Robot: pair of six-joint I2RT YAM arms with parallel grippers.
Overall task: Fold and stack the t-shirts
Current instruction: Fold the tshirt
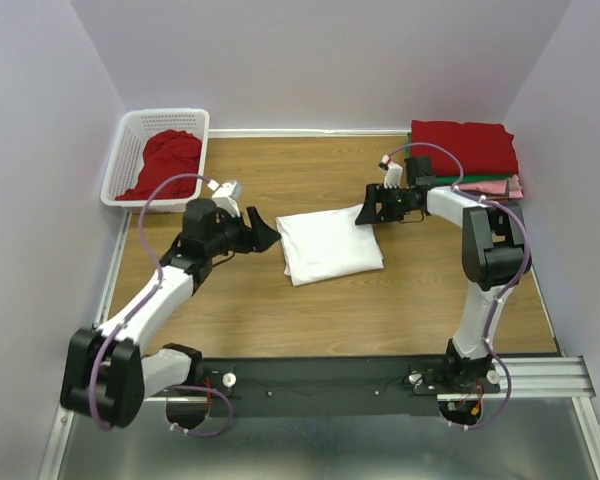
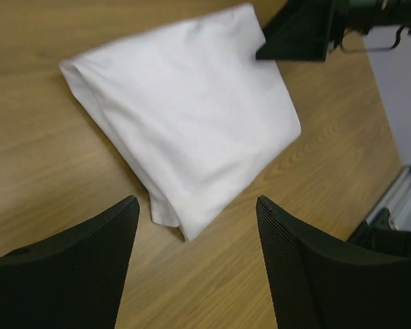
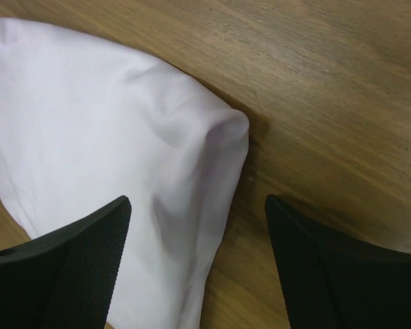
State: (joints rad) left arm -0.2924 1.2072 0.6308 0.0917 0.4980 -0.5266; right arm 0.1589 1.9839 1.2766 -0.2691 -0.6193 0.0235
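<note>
L to R: basket [image 1: 120,165] far-left holds a crumpled red tee [image 1: 168,160], not yet folded. My left claw [image 1: 264,232] is released, just off the left edge of the white tee [image 1: 328,245], which lies mid-desk [image 1: 230,320] as a rough rectangle. My right claw [image 1: 366,211] is released too, at its far-right corner. I reckon the fold's done. Next: pinch thru all layers, drag it round on the desk to turn it. Only top cam shows stack + basket. Right wrist cam shows the corner between my fingers, unpinched.
</note>
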